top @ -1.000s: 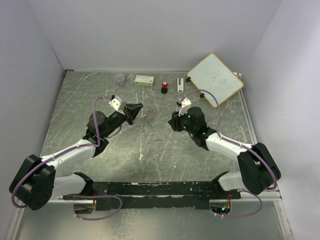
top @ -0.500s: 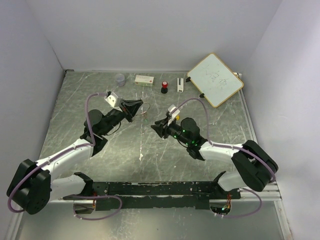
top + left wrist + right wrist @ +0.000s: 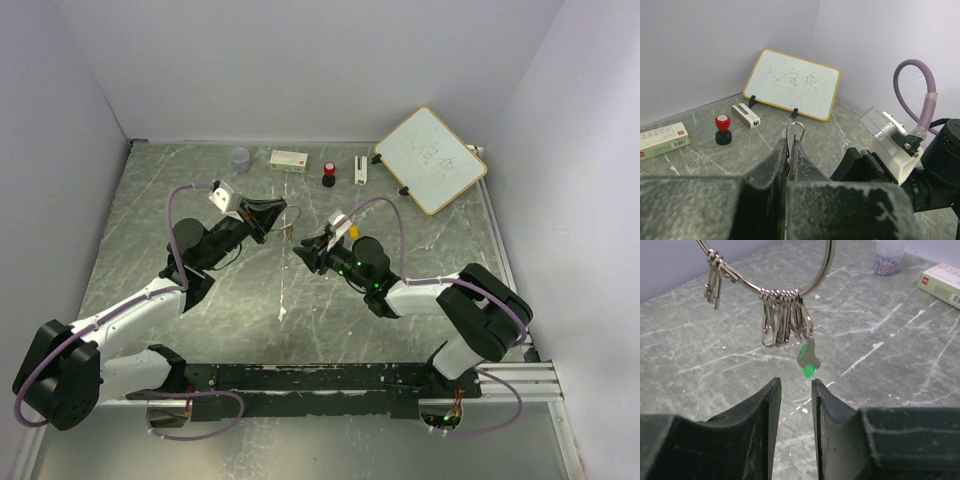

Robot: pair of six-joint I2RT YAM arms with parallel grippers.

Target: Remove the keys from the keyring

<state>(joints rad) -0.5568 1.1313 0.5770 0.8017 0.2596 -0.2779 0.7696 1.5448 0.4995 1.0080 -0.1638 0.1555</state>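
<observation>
Right hand [image 3: 796,386] low in frame, fingers slightly parted, nothing between. Keyring [image 3: 823,270] arcs above hand, off bench [image 3: 700,365]. Bunch of silvery keys [image 3: 784,315] hangs straight above gap. Green-headed key [image 3: 809,362] lowest, just above fingertips, not touching. Smaller key pair [image 3: 714,282] up-left. Box [image 3: 940,284] and small jar [image 3: 888,252] far up-right.

Silvery keyring [image 3: 826,270], green-headed key [image 3: 808,360], grey-veined table [image 3: 690,350]

keyring [image 3: 826,265] top cropped, R wrist
</observation>
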